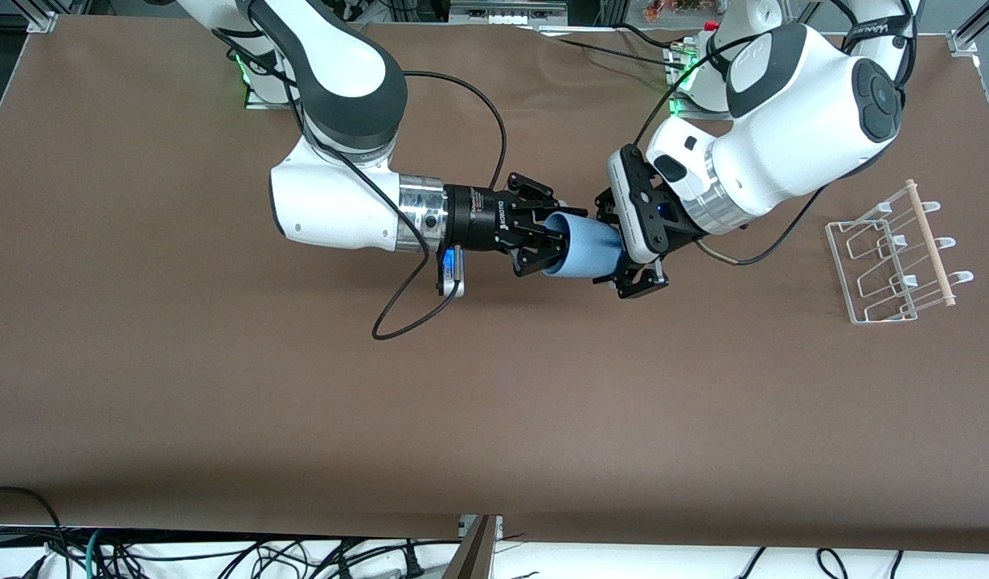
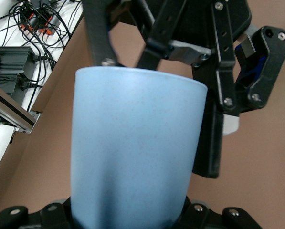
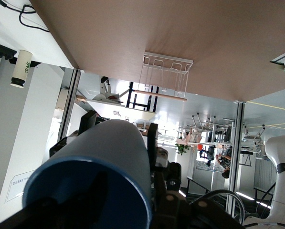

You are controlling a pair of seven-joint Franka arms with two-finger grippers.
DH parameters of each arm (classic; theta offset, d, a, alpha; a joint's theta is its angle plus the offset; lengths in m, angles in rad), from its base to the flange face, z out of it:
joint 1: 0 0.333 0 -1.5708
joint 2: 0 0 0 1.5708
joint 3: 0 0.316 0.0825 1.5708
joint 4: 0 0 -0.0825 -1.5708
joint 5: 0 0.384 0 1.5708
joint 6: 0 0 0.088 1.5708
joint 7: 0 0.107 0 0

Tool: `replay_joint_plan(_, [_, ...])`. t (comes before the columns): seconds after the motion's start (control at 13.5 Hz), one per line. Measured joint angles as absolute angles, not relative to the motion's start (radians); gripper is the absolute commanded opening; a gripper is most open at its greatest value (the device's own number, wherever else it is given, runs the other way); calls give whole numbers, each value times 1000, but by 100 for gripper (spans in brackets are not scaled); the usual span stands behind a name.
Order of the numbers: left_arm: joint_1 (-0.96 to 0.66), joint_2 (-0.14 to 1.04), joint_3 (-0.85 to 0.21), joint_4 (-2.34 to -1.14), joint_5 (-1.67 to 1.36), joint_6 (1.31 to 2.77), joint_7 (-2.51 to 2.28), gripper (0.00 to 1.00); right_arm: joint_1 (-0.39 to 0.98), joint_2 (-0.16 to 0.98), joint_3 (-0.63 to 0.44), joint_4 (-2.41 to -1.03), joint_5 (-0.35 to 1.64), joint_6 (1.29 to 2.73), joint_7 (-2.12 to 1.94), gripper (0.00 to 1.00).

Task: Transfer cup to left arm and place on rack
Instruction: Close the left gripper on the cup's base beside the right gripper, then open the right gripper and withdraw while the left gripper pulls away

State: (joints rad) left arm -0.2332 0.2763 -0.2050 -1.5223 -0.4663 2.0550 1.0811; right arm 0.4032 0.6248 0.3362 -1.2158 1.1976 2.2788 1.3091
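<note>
Cup [image 1: 584, 251] between both grippers (rack [image 1: 896, 253] well apart)

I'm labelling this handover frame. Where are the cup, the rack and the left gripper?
cup [image 1: 587, 249]: front view, on its light-blue side wall.
rack [image 1: 852, 277]: front view, on its white wire frame.
left gripper [image 1: 627, 245]: front view, midway between its fingertips, at the cup's base.

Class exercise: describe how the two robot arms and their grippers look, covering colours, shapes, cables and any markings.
Both arms have rounded glossy white shells with dark grey joint caps. The right arm ends in a silver wrist ring and a black cylinder with white lettering, then the black linkage-type right gripper. The left gripper is black too, behind a white camera block. Thin black cables loop from each wrist; green lights glow at both bases.
</note>
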Motion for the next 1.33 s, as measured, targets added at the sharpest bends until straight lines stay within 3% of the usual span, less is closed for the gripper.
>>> replay_joint_plan(0.59, [-178, 271, -186, -1492, -466, 1979, 1073, 0, 273, 623, 329, -1178, 1198, 2188, 1310, 99])
replay_joint_plan(0.81, [-150, 259, -149, -1490, -466, 1927, 1081, 0, 186, 594, 312, -1158, 1123, 2042, 1307, 99])
replay_joint_plan(1.04, [-136, 256, -36, -1490, -455, 1839, 1159, 0, 114, 508, 276, -1149, 937, 1791, 1241, 99])
replay_joint_plan(1.19, [-115, 259, 51, -1492, -377, 1801, 1219, 0, 109, 419, 170, -1190, 884, 1641, 1094, 99])
replay_joint_plan(1.33, [-77, 260, 74, -1495, -232, 1764, 1238, 0, 104, 306, 68, -1313, 829, 1572, 893, 99])
